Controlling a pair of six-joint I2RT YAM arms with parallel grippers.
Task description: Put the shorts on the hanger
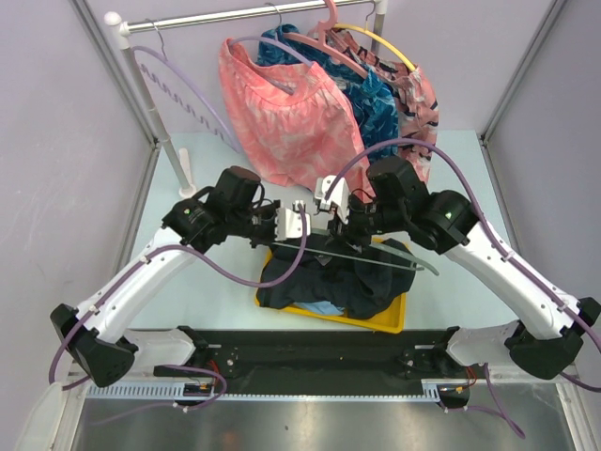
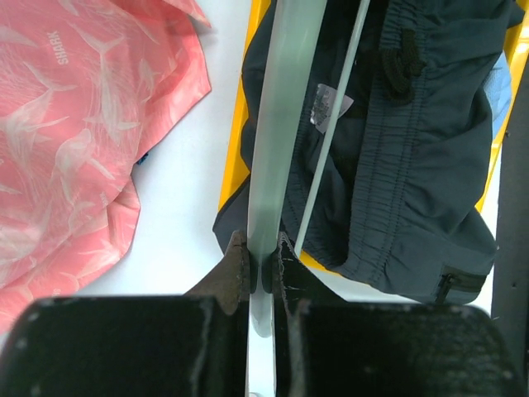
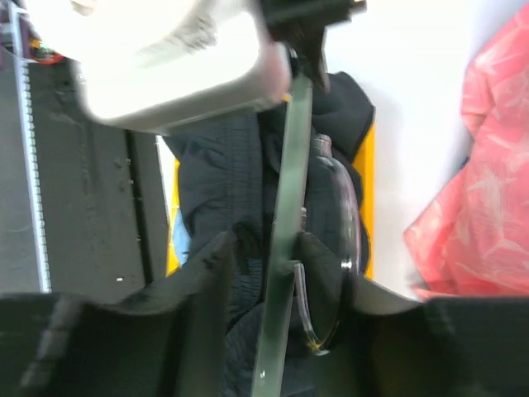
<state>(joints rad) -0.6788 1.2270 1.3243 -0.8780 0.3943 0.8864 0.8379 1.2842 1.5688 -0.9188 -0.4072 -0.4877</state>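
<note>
Inside yellow tray (image 1: 390,324), dark shorts (image 1: 310,277), left gripper (image 2: 262,260) clamping hanger (image 2: 285,124), right gripper (image 3: 264,252) half-open around it.

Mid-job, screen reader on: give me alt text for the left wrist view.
The left gripper is clamped shut on the pale mint-green hanger, whose bar runs up the frame. Right of it the dark navy shorts lie bunched over the yellow tray; a pink patterned garment hangs above the white table at left.
</note>
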